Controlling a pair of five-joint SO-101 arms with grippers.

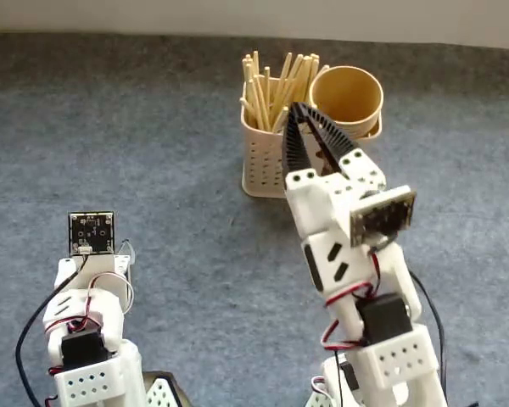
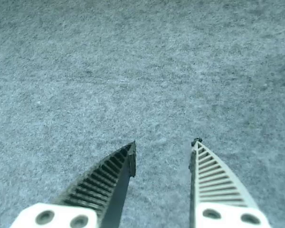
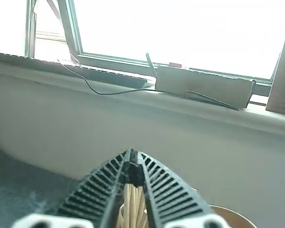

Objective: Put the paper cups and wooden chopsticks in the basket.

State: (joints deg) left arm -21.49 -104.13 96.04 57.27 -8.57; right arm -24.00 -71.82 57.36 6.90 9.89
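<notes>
One basket [image 1: 261,165] with stacked paper cups [image 1: 347,98] and many chopsticks [image 1: 274,83] inside; right gripper [image 1: 296,110] clenched over it, left gripper [image 2: 164,144] released.

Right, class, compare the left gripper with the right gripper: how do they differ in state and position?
The left gripper is open; the right gripper is shut, tips touching. The left gripper points at bare grey carpet; the right gripper sits over the chopsticks in the basket. Both have ribbed fingers.

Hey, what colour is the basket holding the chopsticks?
Cream, with rows of small slots in its walls. The high view shows the basket best.
</notes>
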